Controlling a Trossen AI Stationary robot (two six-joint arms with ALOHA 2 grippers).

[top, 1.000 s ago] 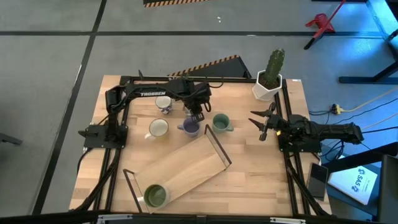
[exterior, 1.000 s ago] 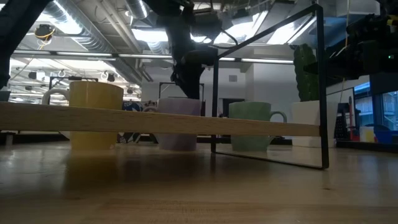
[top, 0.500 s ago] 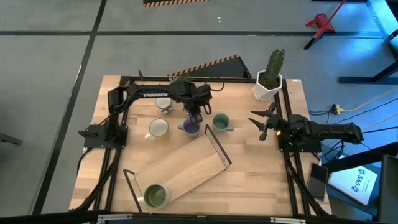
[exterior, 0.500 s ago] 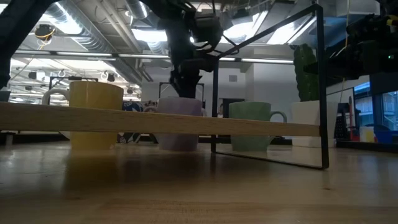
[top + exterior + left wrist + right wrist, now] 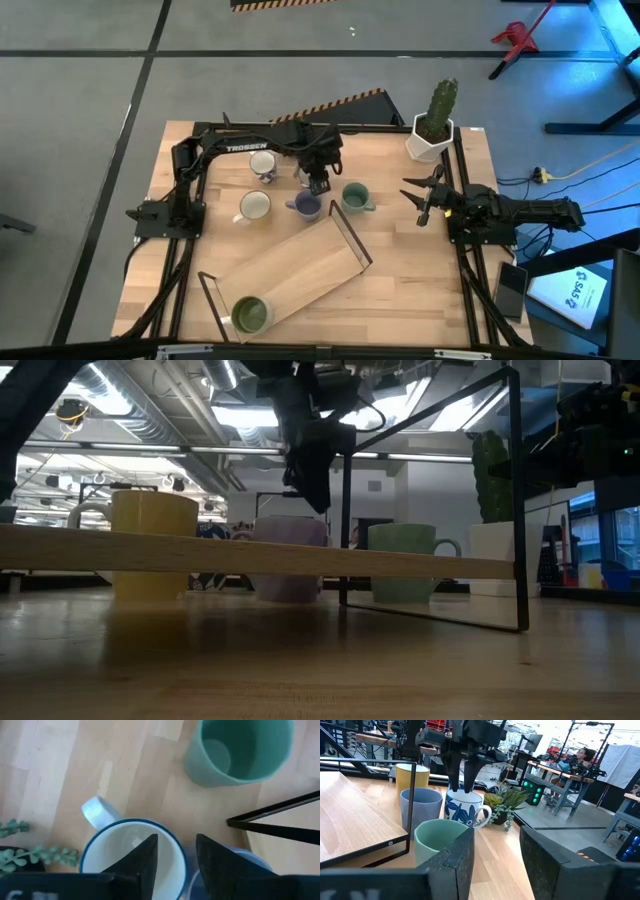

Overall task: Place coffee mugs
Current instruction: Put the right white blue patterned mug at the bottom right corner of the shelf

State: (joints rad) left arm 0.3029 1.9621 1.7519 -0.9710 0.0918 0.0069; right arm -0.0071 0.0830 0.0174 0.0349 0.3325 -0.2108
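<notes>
The left gripper (image 5: 175, 857), fingers apart, is poised over the rim of the white mug (image 5: 131, 854) beside the teal mug (image 5: 239, 750); one finger should be lowered inside the rim before closing. The right gripper (image 5: 421, 197) is parked open.

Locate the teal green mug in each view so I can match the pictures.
High view: teal green mug stands mid-table, right of the lavender mug.
Low view: right of centre, behind the wooden board.
Left wrist view: upper right, seen from above.
Right wrist view: bottom centre, nearest the camera.
Shared landmark: the black frame beside the mug, visible in all four.
</notes>
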